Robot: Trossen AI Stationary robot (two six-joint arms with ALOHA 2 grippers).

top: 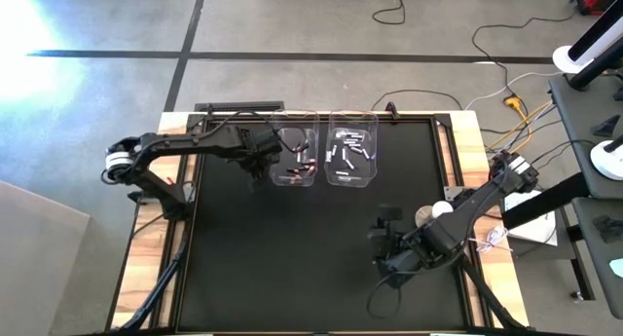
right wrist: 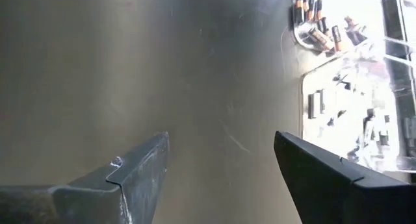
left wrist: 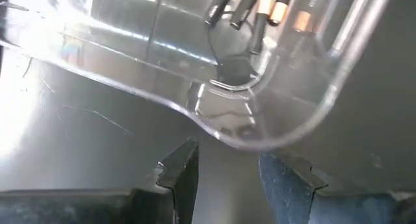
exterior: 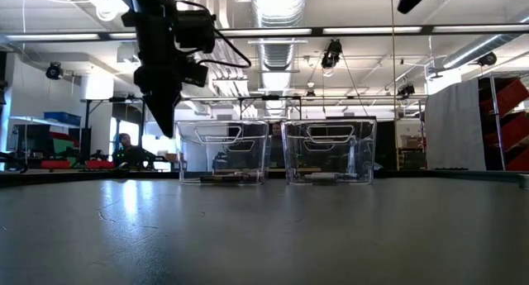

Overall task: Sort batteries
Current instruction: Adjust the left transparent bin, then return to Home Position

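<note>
Two clear plastic bins stand side by side on the black mat near the table's far edge. The left bin (top: 294, 157) holds dark batteries (left wrist: 260, 6) with copper ends. The right bin (top: 351, 149) holds silvery-white batteries (top: 346, 156). My left gripper (left wrist: 227, 169) is open and empty, just outside the left bin's near left corner (left wrist: 247, 136); in the low view it (exterior: 168, 124) hangs above the mat. My right gripper (right wrist: 221, 159) is open wide and empty over bare mat, right of the table's middle (top: 383, 226).
The black mat (top: 292, 258) lies bare between the bins and the near edge. A wooden table rim (top: 477, 151) frames it. A round white disc (top: 440, 209) is at the mat's right edge, and cables (top: 506, 131) lie off the mat to the right. A person (exterior: 124, 149) shows in the room behind.
</note>
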